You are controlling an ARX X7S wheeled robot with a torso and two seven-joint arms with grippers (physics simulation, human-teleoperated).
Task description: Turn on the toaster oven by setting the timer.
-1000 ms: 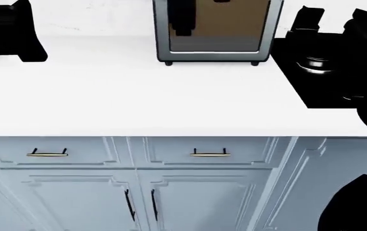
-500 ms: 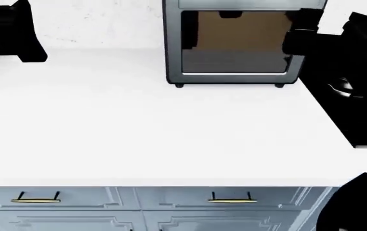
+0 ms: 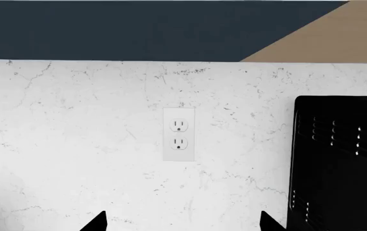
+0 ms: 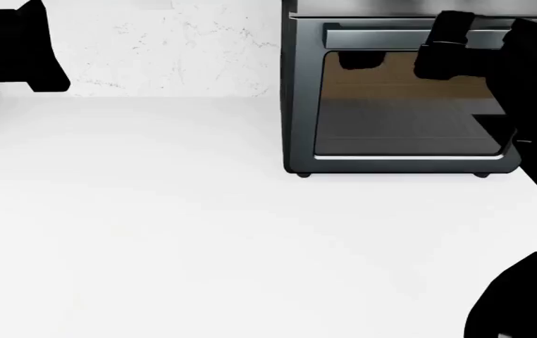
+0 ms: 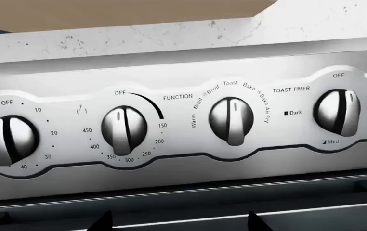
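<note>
Here the right end effector point(image 4: 447, 44), released, faces the toaster oven point(image 4: 400, 105) knobs; the left end effector's point(image 3: 182, 222) fingers are spread.

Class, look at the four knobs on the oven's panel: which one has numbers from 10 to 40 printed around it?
The knob at the end marked OFF, 10, 20, 30, 40. Its neighbour shows 150 to 450; the other two carry words only.

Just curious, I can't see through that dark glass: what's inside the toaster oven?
Nothing shows inside the toaster oven: its dark glass door mostly mirrors the room. The right arm covers the door's right part.
</note>
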